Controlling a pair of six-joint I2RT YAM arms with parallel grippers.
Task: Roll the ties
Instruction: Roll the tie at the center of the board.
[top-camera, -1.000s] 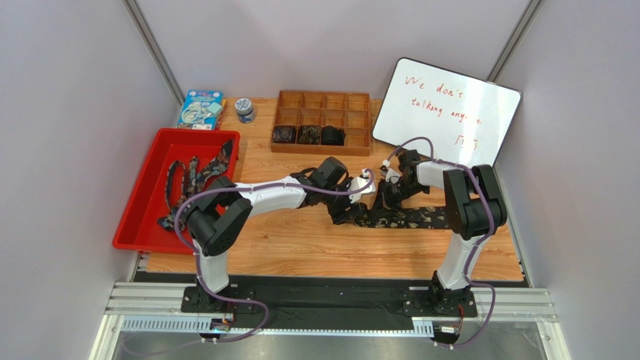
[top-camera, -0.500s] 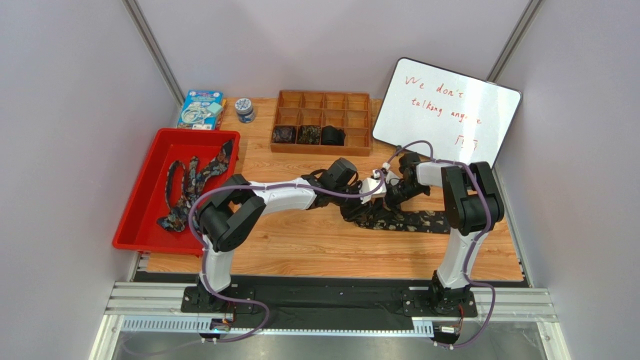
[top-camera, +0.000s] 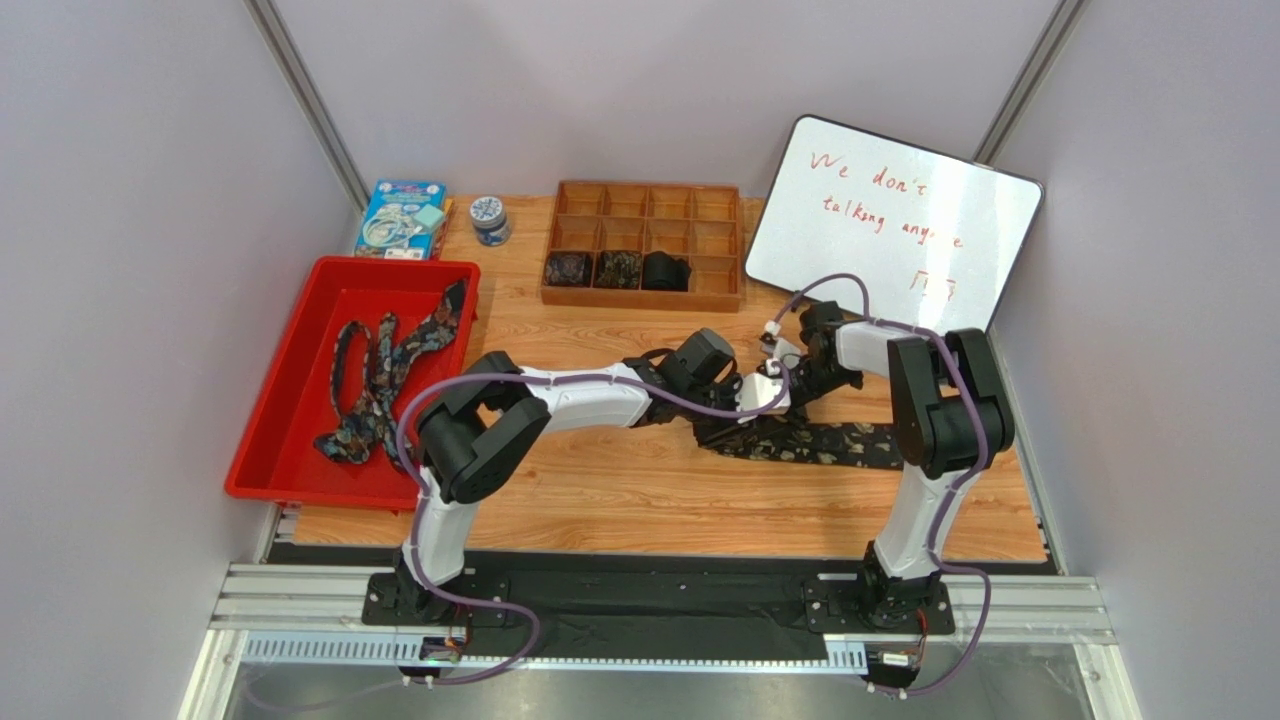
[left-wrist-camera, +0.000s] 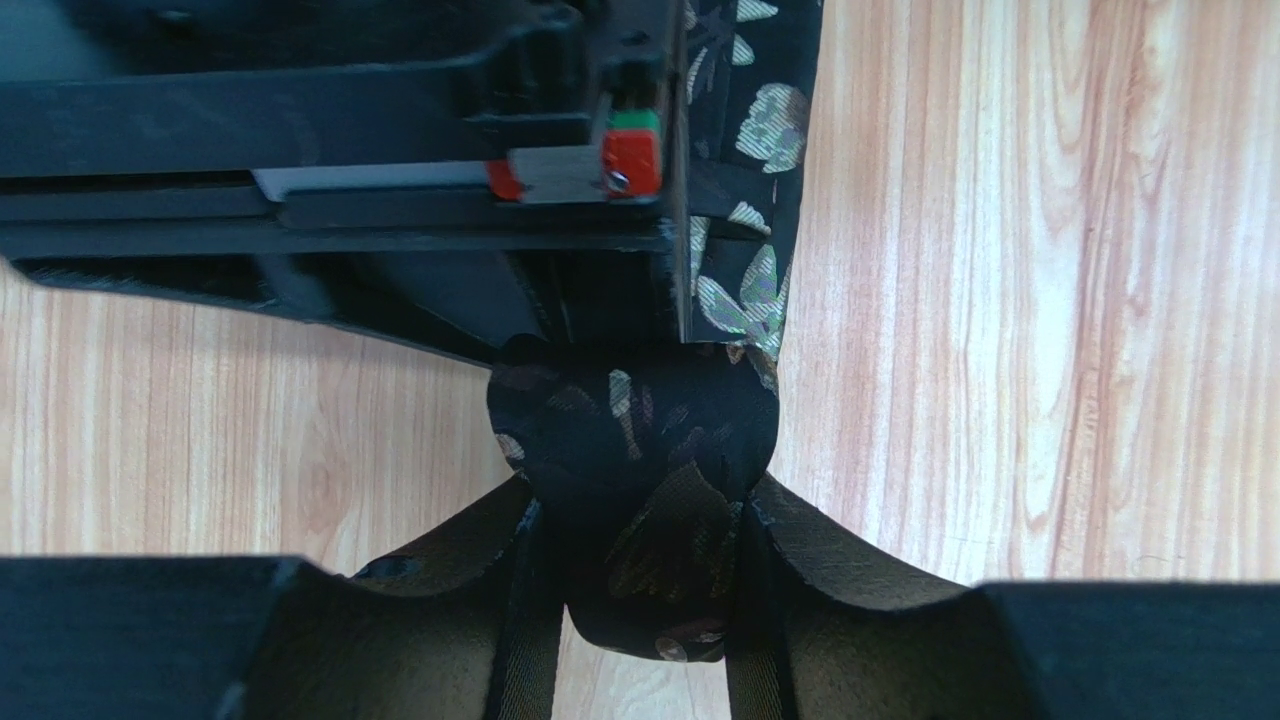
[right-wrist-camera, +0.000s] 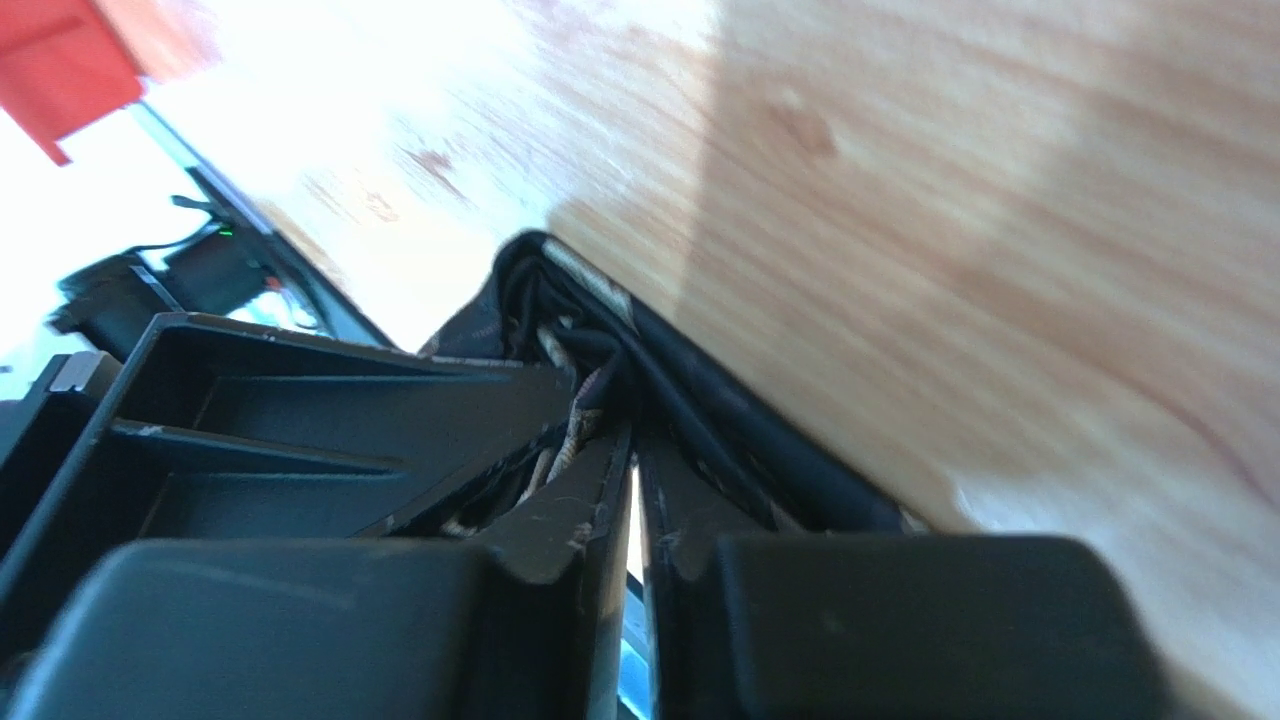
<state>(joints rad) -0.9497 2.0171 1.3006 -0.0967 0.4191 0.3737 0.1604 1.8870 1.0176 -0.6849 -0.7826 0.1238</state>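
On the table (top-camera: 601, 495), the left pincer (left-wrist-camera: 643, 510) clasps a partly rolled tie (left-wrist-camera: 631, 420).

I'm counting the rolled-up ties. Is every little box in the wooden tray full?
No, only three compartments of the wooden tray hold rolled ties; the others look empty.

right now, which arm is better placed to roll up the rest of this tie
Left, probably: the left gripper has its fingers on both sides of the coil. The right gripper only reaches the coil's end with near-closed tips.
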